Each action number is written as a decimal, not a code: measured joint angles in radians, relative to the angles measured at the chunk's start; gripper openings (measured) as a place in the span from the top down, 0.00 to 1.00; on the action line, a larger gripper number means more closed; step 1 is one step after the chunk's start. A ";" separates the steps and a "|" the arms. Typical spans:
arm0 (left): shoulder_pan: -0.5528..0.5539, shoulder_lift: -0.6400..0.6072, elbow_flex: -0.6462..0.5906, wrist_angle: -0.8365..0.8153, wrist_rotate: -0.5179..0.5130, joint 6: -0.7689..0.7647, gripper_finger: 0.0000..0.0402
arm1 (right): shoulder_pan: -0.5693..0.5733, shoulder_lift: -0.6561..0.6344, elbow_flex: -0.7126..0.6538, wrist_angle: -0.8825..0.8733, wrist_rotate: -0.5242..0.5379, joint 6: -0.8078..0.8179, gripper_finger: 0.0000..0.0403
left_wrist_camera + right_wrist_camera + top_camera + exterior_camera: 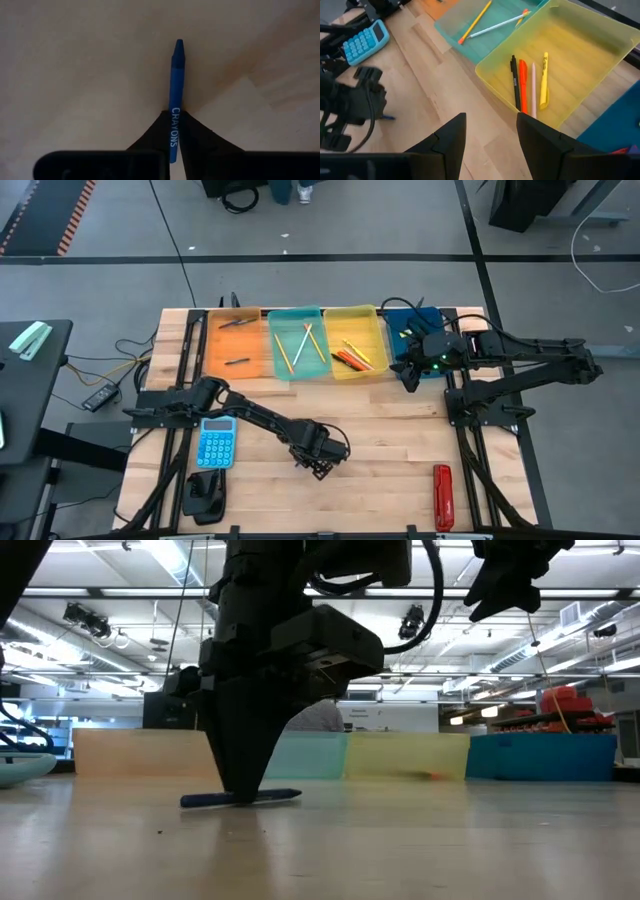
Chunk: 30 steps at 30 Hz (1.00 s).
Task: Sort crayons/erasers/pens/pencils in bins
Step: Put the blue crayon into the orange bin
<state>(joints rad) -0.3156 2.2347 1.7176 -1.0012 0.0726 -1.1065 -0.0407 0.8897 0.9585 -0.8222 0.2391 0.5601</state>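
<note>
Left wrist view: blue crayon [175,95] flat on table [75,65], pinched between left jaws.

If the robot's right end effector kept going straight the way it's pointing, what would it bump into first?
Probably the near wall of the yellow bin, or the bare table just before it. The open right end effector points that way; depth is hard to judge.

Blue crayon [175,100] rear end hidden between left pincer [172,134] fingers.
</note>
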 joint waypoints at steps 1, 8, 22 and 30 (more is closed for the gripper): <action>0.003 -0.005 -0.001 -0.002 -0.011 0.000 0.93 | 0.000 0.000 0.000 -0.002 0.000 -0.010 0.54; 0.028 -0.011 -0.001 -0.003 -0.002 -0.008 0.92 | 0.000 0.000 -0.001 -0.004 0.000 -0.030 0.54; 0.071 -0.113 0.108 -0.136 -0.064 0.028 0.92 | 0.000 0.000 0.000 -0.063 0.083 -0.041 0.54; 0.145 -0.198 0.143 -0.342 -0.151 0.185 0.91 | -0.001 0.000 -0.001 -0.063 0.150 -0.041 0.54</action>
<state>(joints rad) -0.1703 2.0370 1.8604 -1.3430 -0.0781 -0.9212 -0.0414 0.8894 0.9577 -0.8848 0.3895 0.5190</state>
